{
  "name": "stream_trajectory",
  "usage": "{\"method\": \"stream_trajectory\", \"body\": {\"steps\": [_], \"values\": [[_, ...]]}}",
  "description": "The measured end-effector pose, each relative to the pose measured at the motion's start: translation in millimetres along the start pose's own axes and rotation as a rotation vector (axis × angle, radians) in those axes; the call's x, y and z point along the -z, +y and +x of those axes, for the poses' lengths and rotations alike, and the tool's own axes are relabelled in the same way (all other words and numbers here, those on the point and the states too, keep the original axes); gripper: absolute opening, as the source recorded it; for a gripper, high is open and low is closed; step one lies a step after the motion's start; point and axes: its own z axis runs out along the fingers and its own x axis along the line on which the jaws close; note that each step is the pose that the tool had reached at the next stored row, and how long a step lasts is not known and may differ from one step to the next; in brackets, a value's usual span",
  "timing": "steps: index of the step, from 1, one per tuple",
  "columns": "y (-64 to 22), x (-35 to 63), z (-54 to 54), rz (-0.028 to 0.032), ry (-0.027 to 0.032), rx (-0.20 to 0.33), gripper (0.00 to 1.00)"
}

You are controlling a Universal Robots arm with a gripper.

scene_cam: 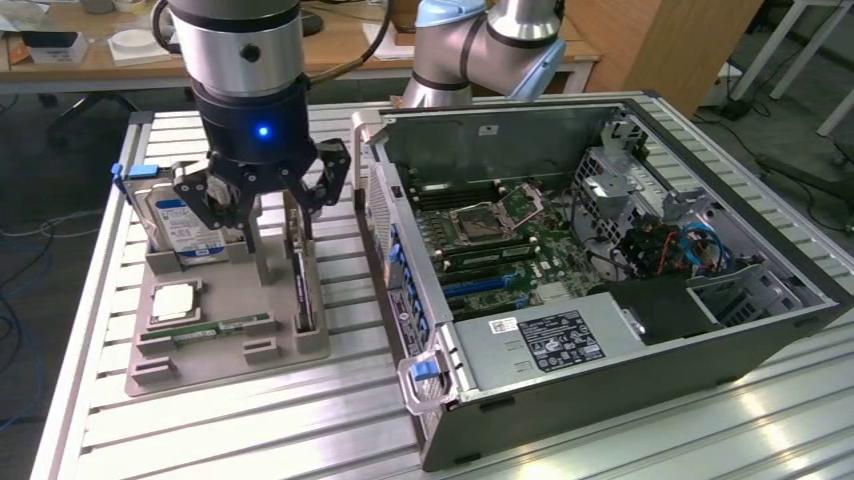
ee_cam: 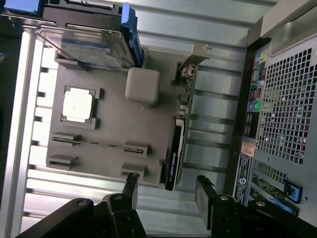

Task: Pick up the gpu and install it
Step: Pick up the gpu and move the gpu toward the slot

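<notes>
You've got the gripper [ee_cam: 167, 191] spread wide, gripping nothing, above the gpu [ee_cam: 176, 144], which stands on edge in the grey tray [ee_cam: 111, 124], lined up between the fingers [ee_cam: 131, 187], untouched.

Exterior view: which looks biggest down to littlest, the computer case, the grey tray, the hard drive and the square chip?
1. computer case
2. grey tray
3. hard drive, partly hidden, yet it looks bigger than the chip
4. square chip
</notes>
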Motion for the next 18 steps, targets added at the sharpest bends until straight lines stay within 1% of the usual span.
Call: {"method": "stream_trajectory", "body": {"steps": [2, 18], "values": [[-3.6, -4.0, 0.4, -0.0001, 0.0004, 0.009, 0.59], [-9.4, -11.8, 1.0, -0.0001, 0.0010, 0.025, 0.59]]}}
